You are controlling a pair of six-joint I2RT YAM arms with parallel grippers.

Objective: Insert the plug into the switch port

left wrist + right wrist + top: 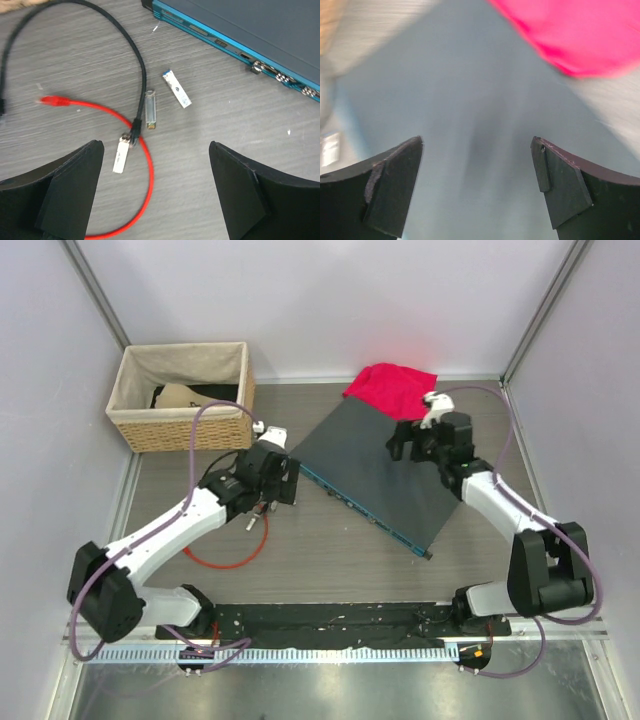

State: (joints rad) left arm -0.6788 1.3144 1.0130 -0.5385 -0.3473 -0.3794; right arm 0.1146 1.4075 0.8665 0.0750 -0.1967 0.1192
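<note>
My left gripper (pixel 156 150) gapes empty over the plug (pixel 120 156), which lies on the table (pixel 225 130) right beside the red cable (pixel 148 185), apart from the switch ports (pixel 280 77). My right gripper (pixel 477 145) is wide and empty too. If I close here, I close on air, well above that cable.

The top view looks steeply down from above the near edge over the whole table (pixel 330 550). Only the right wrist view sits close over the box (pixel 385 465): the left sees its teal front face (pixel 200 31), and the right, blurred, its dark top (pixel 470 130).
</note>
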